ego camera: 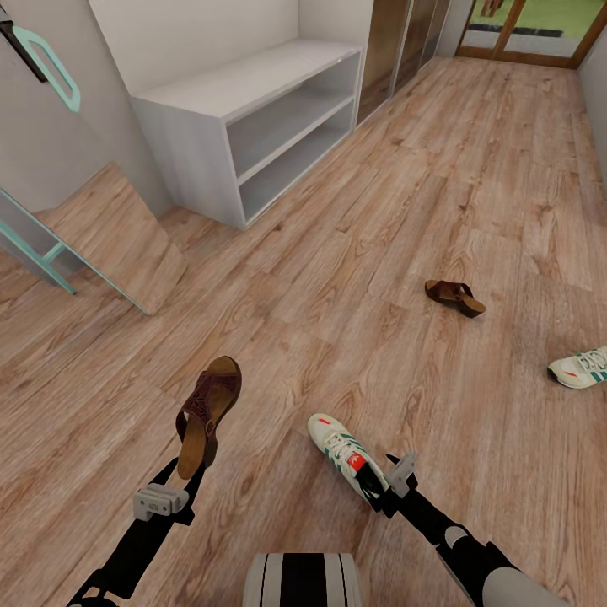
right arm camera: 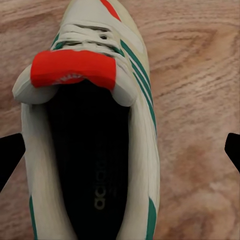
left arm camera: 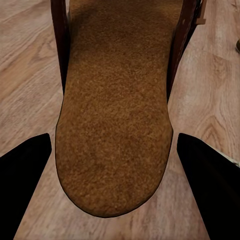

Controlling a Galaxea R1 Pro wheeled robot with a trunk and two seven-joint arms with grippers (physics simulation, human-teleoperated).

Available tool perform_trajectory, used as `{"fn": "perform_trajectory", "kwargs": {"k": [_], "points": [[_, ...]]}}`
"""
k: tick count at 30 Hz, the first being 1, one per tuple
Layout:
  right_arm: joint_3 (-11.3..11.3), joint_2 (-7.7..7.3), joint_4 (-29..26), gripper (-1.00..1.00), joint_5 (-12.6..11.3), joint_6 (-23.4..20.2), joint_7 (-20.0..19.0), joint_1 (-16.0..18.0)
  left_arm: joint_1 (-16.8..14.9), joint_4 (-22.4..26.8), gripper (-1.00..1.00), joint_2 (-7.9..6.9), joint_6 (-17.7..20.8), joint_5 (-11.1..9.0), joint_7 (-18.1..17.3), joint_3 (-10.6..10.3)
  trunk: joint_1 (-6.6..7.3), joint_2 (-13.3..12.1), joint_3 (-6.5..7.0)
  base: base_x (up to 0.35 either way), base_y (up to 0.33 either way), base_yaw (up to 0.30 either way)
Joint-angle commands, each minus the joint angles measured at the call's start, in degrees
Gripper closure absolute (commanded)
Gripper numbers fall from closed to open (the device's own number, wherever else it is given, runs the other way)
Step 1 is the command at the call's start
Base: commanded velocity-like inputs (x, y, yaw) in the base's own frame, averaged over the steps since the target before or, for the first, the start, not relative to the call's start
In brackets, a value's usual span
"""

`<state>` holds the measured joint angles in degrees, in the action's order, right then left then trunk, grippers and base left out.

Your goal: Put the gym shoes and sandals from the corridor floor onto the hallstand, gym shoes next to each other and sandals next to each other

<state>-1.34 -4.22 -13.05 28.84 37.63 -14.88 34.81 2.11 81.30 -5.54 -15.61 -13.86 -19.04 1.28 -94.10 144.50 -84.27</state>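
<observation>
My left gripper (ego camera: 187, 479) is shut on the heel end of a brown sandal (ego camera: 208, 411), toe pointing away from me. In the left wrist view its tan footbed (left arm camera: 115, 115) fills the gap between the black fingers (left arm camera: 25, 180). A white gym shoe (ego camera: 344, 453) with green stripes and a red heel tab lies by my right gripper (ego camera: 381, 491). That gripper (right arm camera: 120, 150) is open, and its fingertips (right arm camera: 10, 150) stand wide on either side of the shoe (right arm camera: 90, 145). The second sandal (ego camera: 455, 298) and second gym shoe (ego camera: 582, 367) lie on the corridor floor (ego camera: 354, 253) to the right. The grey hallstand (ego camera: 244, 80) stands at the back left.
A teal-framed mirror (ego camera: 110, 240) leans against the left wall near the hallstand. Dark cupboard doors (ego camera: 405, 38) and a glazed door (ego camera: 531, 29) close the corridor's far end. My base (ego camera: 302, 580) shows at the lower edge.
</observation>
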Motion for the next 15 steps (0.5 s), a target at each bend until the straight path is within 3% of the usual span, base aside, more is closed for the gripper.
{"fn": "perform_trajectory", "kwargs": {"k": [1, 15], "points": [[0.0, 0.0, 0.0, -1.0, 0.0, 0.0, 0.0, 0.0, 0.0, 0.0, 1.0, 0.0, 0.0, 0.0, -0.03, 0.0, 0.0, 0.0, 0.0, 0.0, 0.0, 0.0], [-0.02, 0.0, 0.39, -1.0, -0.01, 0.01, 0.03, -0.05, 0.0, 0.0, 1.0, 0.0, -0.03, -0.01, -0.03, 0.03, 0.0, 0.0, 0.0, 0.0, 0.0, 0.0]]}}
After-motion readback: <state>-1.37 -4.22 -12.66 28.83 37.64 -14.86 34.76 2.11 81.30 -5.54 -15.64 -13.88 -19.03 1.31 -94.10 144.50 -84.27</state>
